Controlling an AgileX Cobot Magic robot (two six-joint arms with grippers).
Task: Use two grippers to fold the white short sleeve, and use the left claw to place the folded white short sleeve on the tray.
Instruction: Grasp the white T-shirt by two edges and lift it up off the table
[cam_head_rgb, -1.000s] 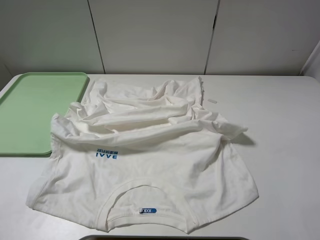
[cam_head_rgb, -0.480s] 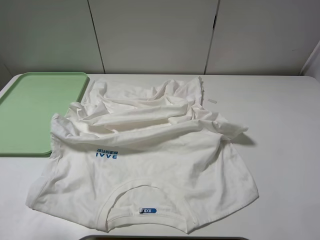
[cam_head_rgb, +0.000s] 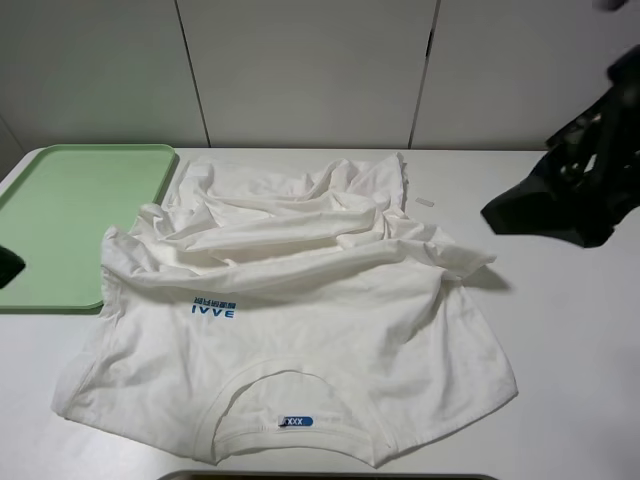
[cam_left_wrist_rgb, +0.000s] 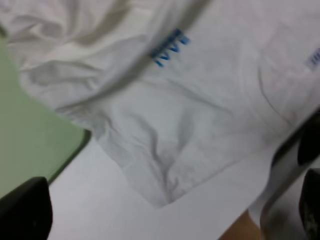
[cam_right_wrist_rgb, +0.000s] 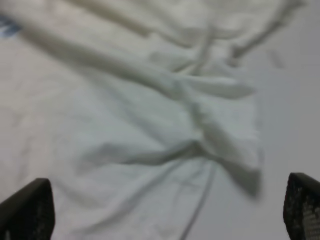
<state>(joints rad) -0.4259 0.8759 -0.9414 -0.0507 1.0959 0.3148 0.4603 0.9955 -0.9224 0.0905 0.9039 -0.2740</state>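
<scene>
The shirt (cam_head_rgb: 300, 320) is found spread on the white table (cam_head_rgb: 560, 340), collar toward the camera. Its far half is heavily rumpled. The blue print (cam_head_rgb: 214, 310) and the blue neck label (cam_head_rgb: 295, 422) are exposed.

The tray (cam_head_rgb: 70, 215) is set beside the shirt on the left arm's side. One sleeve is lapped over its nearest corner. A small white slip (cam_head_rgb: 425, 203) is noted on the table just off the shirt's far corner, on the right arm's side. A dark rim (cam_head_rgb: 330, 477) is cut off by the frame edge just past the collar. Nothing is seen lying on the shirt.

The left gripper (cam_left_wrist_rgb: 167, 205) is held over the sleeve by the tray. Its fingers (cam_left_wrist_rgb: 25, 212) are spread wide and nothing is held. The right gripper (cam_right_wrist_rgb: 164, 210) is held high by the shirt's right side, likewise spread wide and empty.

Against the earlier high view, both arms are newly entered. The right one is seen as a blurred black mass beyond the shirt's right side, the left as a black tip over the tray's edge. The shirt, tray and slip are unmoved.
</scene>
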